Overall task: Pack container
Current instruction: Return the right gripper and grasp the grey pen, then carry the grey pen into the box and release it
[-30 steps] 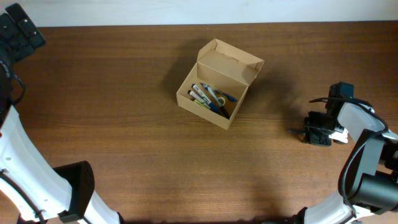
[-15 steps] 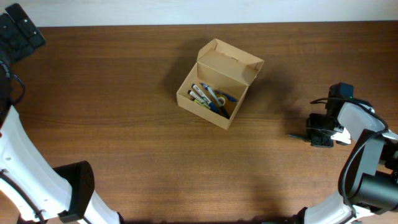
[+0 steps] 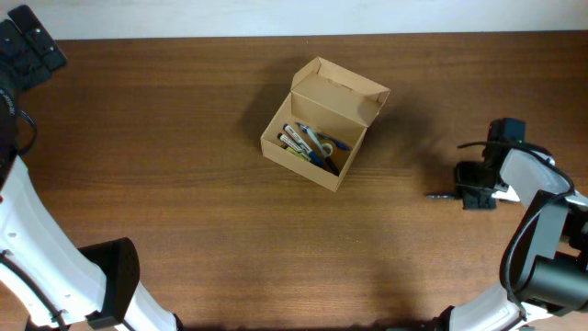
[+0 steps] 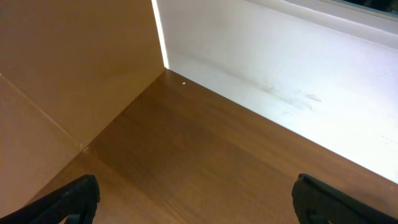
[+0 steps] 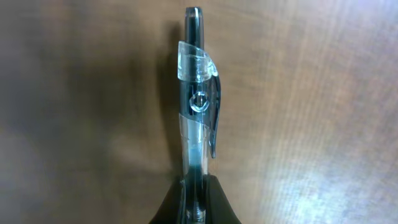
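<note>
— The container [image 3: 299, 167], where is it?
— Just to the 12 o'clock side of the middle of the worktop [image 3: 165, 202] in the overhead view, turned at an angle. Its lid [image 3: 338, 99] stands up on the 1 o'clock side, so the box is open.
— Anything inside?
— Several pens [image 3: 308, 147], lying side by side along its length.
— And the right claw [image 3: 459, 196]?
— At about 4 o'clock from the box, well apart from it, low over the wood. It is pressed together on a clear pen [image 3: 436, 195] whose free end points toward 9 o'clock.
— Does the wrist camera confirm that?
— Yes. The right claw [image 5: 196, 208] pinches the barrel at the 6 o'clock edge of that view, and the clear pen [image 5: 194, 106] runs up toward 12 o'clock, clip and push-button end away from the fingers. I cannot tell whether the pen touches the wood.
— The left claw [image 4: 196, 202]?
— Spread wide, a dark fingertip [image 4: 68, 199] in each lower corner of its own view, nothing between them, above bare wood beside a white wall [image 4: 280, 68].
</note>
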{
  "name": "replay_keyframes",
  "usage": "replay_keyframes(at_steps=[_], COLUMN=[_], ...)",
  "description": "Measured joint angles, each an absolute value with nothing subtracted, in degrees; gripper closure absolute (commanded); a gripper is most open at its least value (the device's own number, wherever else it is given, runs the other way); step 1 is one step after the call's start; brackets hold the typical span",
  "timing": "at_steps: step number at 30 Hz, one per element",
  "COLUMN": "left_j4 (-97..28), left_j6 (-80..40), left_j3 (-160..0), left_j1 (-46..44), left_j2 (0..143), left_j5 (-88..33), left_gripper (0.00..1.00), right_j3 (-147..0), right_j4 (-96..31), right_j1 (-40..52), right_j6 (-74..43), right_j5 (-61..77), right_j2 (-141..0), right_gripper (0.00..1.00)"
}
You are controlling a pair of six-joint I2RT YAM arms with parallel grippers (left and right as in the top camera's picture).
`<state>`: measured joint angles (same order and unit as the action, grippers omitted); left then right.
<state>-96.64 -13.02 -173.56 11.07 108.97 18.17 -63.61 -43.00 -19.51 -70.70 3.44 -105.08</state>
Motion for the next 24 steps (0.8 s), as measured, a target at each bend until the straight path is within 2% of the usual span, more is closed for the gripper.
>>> replay_keyframes(at_steps=[7, 13, 18, 24], left_j4=[-96.66, -96.66, -96.66, -96.66], left_j6=[-13.02, -13.02, -13.04, -13.02], left_j3=[-173.56, -173.56, -173.56, -173.56], left_j1=[11.07, 11.07, 11.07, 11.07], left_j2=[108.97, 108.97, 108.97, 108.97], left_j5=[18.15, 18.17, 18.15, 18.15], left_gripper=[0.00, 0.00, 0.00, 0.00], right_j3=[-73.97, -87.15, -99.00, -110.30], right_j4=[-43.86, -48.23, -56.01, -62.65], right_j1=[-19.51, -17.72, -11.84, -0.67], right_j6=[-59.13, -40.21, -24.08, -5.69], right_j5=[6.46, 10.92, 12.71, 13.43], right_j2=[-105.19, -105.19, -105.19, -105.19], right_gripper=[0.96, 0.96, 0.96, 0.96])
